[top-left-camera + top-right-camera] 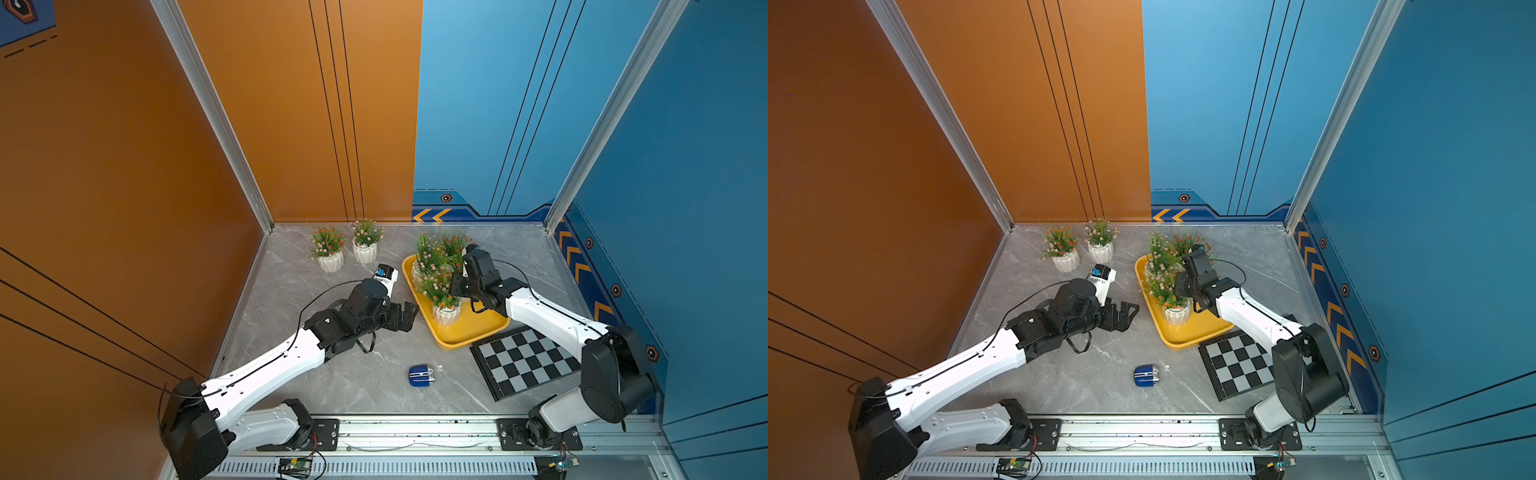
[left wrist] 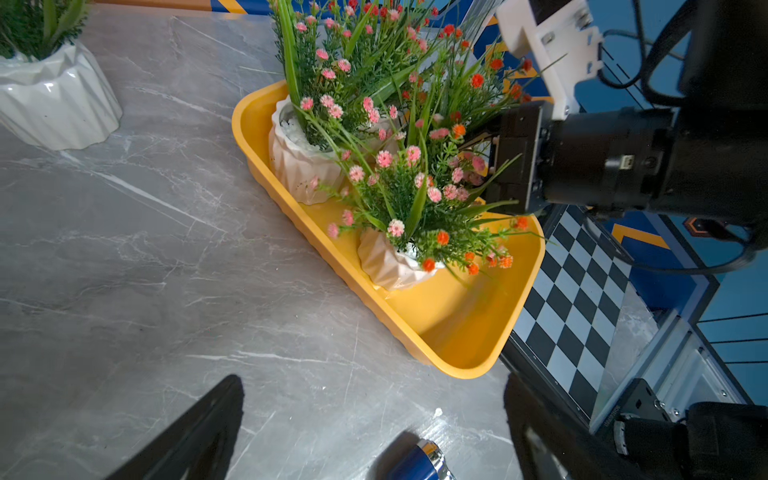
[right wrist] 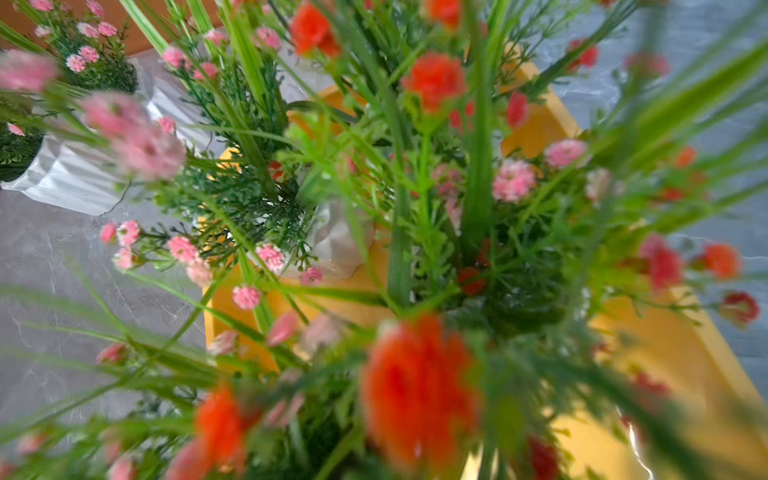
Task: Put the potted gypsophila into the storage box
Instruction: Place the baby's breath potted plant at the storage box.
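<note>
Grey marbled table (image 1: pixel 365 395), orange wall on one side, blue on the other. Farthest left, two potted gypsophila stand upright outside the box: the outer loose pot (image 1: pixel 330 253) and the inner loose pot (image 1: pixel 365 245). They are side by side, both beyond my left gripper (image 1: pixel 404 316) and off to its left, toward the back wall.

That gripper hangs spread wide and empty over bare table, just beside the storage box (image 1: pixel 473 330) and pointing at its long side, with the forearm stretched out low. I judge the loose pots to be the left arm's job, since they are much nearer to it. It must turn away from the box to face them, and as their long axis is vertical, a sideways approach suits.

Inside the box, right of that gripper, stand a pink-flowered pot (image 1: pixel 419 272) and a nearer pot (image 1: pixel 445 311).

Next, the right gripper (image 2: pixel 486 164) is clenched and buried in an orange-flowered gypsophila (image 1: pixel 455 245) over the box's far end. I cannot tell whether stems are pinched. Its arm reaches past the checkered board (image 1: pixel 523 365), wrist bent down.
</note>
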`<move>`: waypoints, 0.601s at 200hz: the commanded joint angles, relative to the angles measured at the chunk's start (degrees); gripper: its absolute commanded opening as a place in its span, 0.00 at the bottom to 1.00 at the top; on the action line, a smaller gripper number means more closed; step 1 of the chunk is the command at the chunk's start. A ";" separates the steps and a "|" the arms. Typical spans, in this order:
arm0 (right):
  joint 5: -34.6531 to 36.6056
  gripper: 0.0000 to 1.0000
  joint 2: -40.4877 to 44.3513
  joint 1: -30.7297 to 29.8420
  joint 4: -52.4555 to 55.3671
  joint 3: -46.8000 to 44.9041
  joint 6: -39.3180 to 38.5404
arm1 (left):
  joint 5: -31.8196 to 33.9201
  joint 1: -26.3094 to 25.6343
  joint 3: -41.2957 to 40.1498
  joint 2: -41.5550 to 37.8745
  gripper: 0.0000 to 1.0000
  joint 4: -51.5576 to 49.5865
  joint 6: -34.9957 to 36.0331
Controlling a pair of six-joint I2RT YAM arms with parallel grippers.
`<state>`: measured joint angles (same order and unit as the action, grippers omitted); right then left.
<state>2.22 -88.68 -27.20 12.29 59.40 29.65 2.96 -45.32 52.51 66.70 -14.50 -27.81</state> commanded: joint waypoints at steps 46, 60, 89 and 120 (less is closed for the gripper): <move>0.93 0.10 2.46 0.55 -0.23 -0.17 0.73 | -0.06 2.13 1.83 -0.42 0.98 -0.26 1.10; 2.29 0.17 6.02 0.94 0.60 -0.89 0.18 | -0.15 2.20 1.63 -0.51 0.98 -0.31 1.01; 3.64 0.35 13.51 1.62 4.16 -2.22 -1.14 | -0.32 2.19 1.43 -0.60 0.98 -0.27 0.92; 5.63 0.52 19.75 1.78 10.61 -4.30 -1.62 | -0.24 2.13 1.00 -1.81 0.98 -0.30 0.92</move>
<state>4.67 -72.51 -25.69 15.05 57.58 28.77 2.96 -43.59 53.12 66.65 -14.52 -27.81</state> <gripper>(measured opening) 0.475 0.984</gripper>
